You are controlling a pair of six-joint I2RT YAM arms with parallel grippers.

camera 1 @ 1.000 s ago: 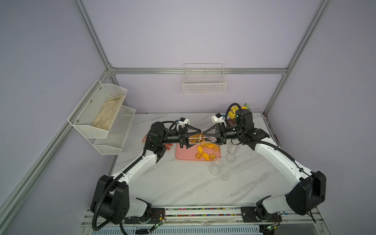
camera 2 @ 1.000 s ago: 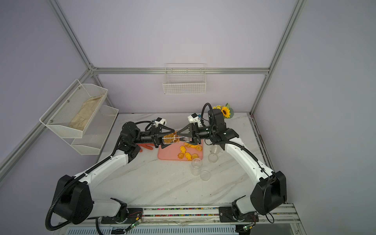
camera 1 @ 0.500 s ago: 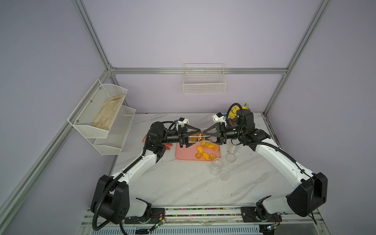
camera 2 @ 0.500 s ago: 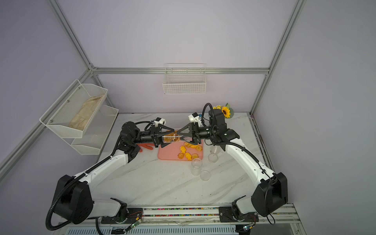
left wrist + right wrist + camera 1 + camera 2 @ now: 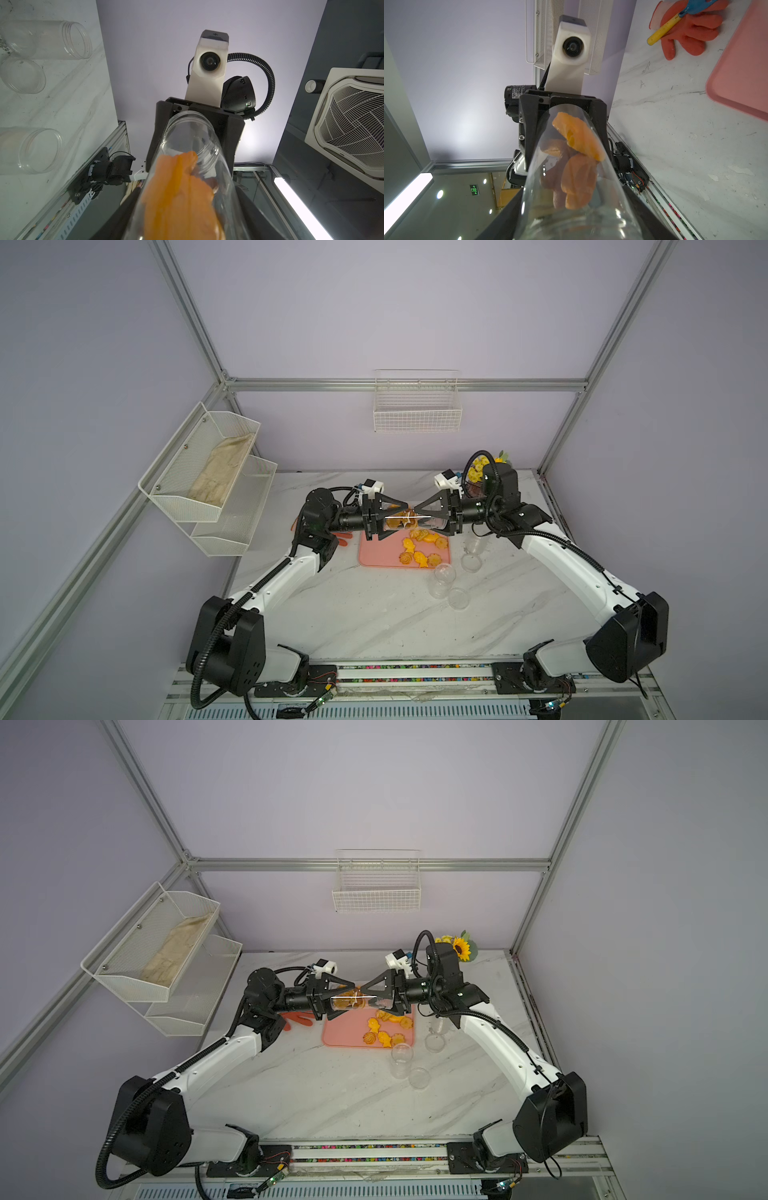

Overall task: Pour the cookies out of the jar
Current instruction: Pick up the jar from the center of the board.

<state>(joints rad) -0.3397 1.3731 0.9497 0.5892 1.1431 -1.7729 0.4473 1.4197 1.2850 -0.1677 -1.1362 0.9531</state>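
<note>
My left claw (image 5: 406, 516) is clamped on the closed end of the jar (image 5: 430, 523). My right claw (image 5: 417, 517) brackets the mouth end, though I cannot tell whether it grips or only touches. The 2 claws hold the jar level above the pink tray (image 5: 374, 558), which I judge is why several cookies (image 5: 395, 523) sit lodged inside by the left claw. About 7 more lie on the tray below the mouth.

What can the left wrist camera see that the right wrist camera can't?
Only the left wrist view: two empty jars and a ceiling vent. Only the right wrist view: an orange glove, a yellow-handled tool and a pink tray. Both: the table, and the clear jar with cookies inside.
</note>
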